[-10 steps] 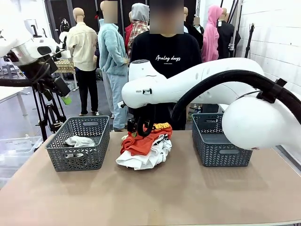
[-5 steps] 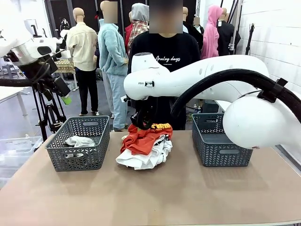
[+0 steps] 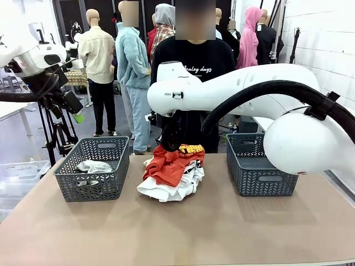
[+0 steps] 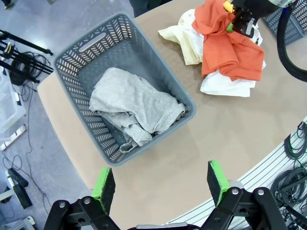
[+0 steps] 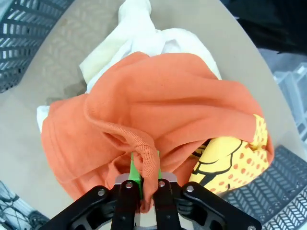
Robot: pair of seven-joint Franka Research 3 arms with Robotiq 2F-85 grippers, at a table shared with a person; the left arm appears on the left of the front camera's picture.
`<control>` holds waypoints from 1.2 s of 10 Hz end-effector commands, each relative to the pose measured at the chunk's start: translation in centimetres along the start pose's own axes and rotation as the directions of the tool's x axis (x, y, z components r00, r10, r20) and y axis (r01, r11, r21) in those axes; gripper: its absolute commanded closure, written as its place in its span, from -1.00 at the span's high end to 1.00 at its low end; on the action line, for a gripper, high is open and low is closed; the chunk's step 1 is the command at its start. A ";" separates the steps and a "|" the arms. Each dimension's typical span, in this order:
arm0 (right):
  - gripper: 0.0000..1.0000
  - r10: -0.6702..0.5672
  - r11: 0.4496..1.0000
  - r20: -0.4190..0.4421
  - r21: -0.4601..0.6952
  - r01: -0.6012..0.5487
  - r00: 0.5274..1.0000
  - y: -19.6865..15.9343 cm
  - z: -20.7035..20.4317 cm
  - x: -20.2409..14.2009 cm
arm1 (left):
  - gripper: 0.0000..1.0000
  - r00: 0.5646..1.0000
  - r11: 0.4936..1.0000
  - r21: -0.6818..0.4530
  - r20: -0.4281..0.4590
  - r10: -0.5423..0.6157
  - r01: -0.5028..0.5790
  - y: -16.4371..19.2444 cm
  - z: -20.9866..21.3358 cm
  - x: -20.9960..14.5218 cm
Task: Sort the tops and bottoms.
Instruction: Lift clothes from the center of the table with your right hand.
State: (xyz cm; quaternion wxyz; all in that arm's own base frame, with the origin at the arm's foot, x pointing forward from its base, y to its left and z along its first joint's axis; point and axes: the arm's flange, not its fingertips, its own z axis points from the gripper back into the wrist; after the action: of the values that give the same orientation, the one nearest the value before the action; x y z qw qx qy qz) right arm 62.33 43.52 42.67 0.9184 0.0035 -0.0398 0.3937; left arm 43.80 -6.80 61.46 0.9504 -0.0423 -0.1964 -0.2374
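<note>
A pile of tops lies mid-table: a red-orange T-shirt with a yellow-black graphic on top of a white T-shirt. My right gripper is shut on a fold of the red-orange T-shirt and holds it lifted slightly above the pile. In the right wrist view the cloth is pinched between the green pads. My left gripper hangs open high over the table's left edge, above the left basket, with nothing between its fingers. The pile lies to that basket's right.
The left grey basket holds a grey-white garment. The right grey basket looks empty. A person in a black T-shirt stands behind the table. A tripod stands at far left.
My right gripper has shut on the red-orange T-shirt and risen a little, pulling the cloth up with it. The left arm has not moved.
</note>
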 end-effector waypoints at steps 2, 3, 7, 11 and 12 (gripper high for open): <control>-1.00 -0.072 0.996 0.027 0.054 0.070 0.997 -0.6 2.8 -0.2 | 1.00 1.000 1.000 -0.011 0.004 0.011 -0.011 0.0 0.1 -0.1; -1.00 -0.101 0.994 0.086 0.047 0.097 0.991 -1.6 6.0 -1.3 | 1.00 1.000 1.000 -0.011 0.004 0.011 -0.011 0.0 0.1 -0.1; -1.00 -0.100 0.987 0.375 -0.080 0.140 0.922 -2.9 21.4 -5.9 | 1.00 1.000 1.000 -0.011 0.004 0.011 -0.011 0.0 0.1 -0.1; -1.00 -0.103 0.992 0.324 -0.034 0.120 0.940 -4.2 21.2 -4.2 | 1.00 1.000 1.000 -0.011 0.004 0.011 -0.011 0.0 0.1 -0.1; -1.00 -0.103 0.992 0.324 -0.034 0.120 0.940 -4.2 21.2 -4.2 | 1.00 1.000 1.000 -0.011 0.004 0.011 -0.011 0.0 0.1 -0.1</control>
State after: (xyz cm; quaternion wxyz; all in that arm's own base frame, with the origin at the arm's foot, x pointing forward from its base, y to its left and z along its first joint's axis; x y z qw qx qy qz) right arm 61.02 36.76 62.85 0.9208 0.0401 -0.1950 0.3355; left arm 43.79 -6.80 61.48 0.9504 -0.0423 -0.1966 -0.2374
